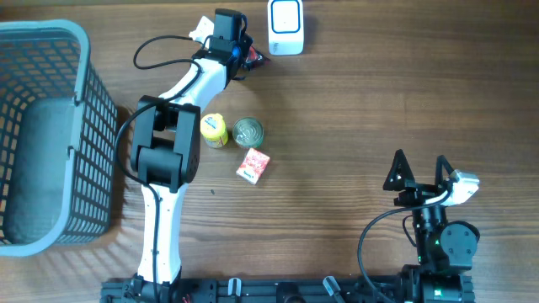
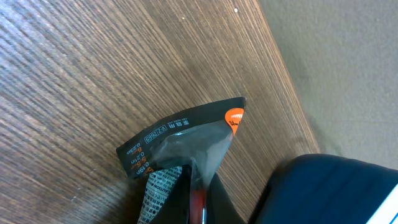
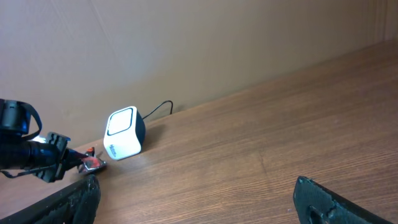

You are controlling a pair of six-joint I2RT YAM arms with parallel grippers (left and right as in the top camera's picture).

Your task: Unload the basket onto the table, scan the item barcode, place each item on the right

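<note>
While left fingers (image 1: 246, 55) are clenched on the packet (image 2: 180, 146), it sits at the far edge of the desk (image 1: 354, 109), just left of the scanner (image 1: 285, 27). Right fingers (image 1: 396, 171) are spread wide, empty, well apart at the near side. Grip looks to be on one crumpled end. Risks: packet twists or slips when moved; barcode ends up facing away from scanner; creased film spoils the read.

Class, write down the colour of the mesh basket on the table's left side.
Pale blue-grey; the basket shows best in the overhead view.
</note>
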